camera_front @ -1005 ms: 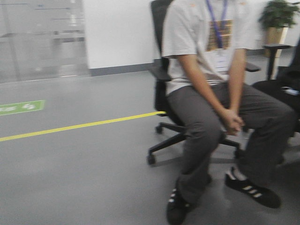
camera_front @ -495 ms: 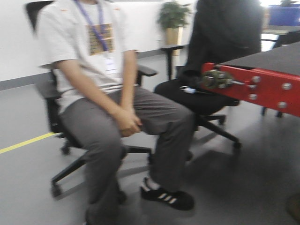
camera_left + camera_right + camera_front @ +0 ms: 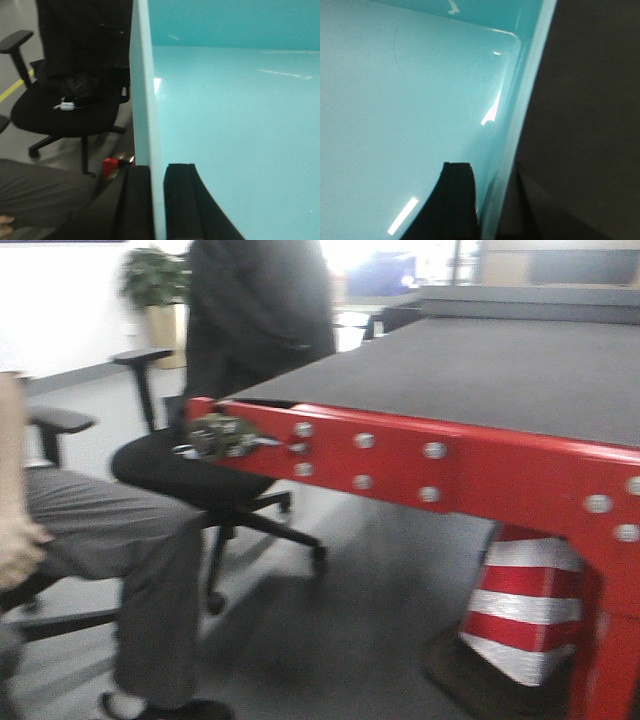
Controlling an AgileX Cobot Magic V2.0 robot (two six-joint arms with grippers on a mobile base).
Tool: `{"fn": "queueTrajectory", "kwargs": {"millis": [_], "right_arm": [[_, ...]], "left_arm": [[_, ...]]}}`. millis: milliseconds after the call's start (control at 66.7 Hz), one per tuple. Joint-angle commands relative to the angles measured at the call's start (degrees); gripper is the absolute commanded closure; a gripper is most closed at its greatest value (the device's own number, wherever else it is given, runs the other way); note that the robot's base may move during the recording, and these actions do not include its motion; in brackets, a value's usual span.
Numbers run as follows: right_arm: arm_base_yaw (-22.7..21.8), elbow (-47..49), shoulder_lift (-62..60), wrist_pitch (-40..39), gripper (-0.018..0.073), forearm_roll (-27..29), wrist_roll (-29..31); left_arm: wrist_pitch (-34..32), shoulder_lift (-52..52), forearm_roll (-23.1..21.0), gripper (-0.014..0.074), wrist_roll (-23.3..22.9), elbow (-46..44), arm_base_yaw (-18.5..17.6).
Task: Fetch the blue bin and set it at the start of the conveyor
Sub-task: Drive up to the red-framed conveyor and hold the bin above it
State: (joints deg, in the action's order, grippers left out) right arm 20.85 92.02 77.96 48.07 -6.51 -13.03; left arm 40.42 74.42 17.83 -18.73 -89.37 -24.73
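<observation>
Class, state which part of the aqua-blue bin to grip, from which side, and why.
Grip the blue bin by its thin side walls, coming over the open top, one finger inside and one outside, as the left gripper and right gripper do; its wide smooth body is too broad to span.

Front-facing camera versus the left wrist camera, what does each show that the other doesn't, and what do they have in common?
Only the front-facing view shows the conveyor start, dark belt and red front edge, with a striped cone beneath it. Only the left wrist view shows the blue bin, with the left gripper clamped across its wall. Both show the black office chair and a seated person's grey trousers.
</observation>
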Motion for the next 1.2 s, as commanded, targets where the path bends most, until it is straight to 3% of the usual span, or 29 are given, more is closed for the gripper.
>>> {"fn": "queueTrajectory", "kwargs": {"millis": [0, 1185], "right_arm": [[1.1, 0.3, -0.3, -5.1, 0.0712, 5.1, 1.6], [1.1, 0.3, -0.3, -5.2, 0.0712, 5.1, 1.6]], "left_arm": [[-6.4, -0.3, -4.2, 0.0708, -0.1, -0.4, -1.2], [-6.4, -0.3, -4.1, 0.0708, -0.1, -0.4, -1.2]]}}
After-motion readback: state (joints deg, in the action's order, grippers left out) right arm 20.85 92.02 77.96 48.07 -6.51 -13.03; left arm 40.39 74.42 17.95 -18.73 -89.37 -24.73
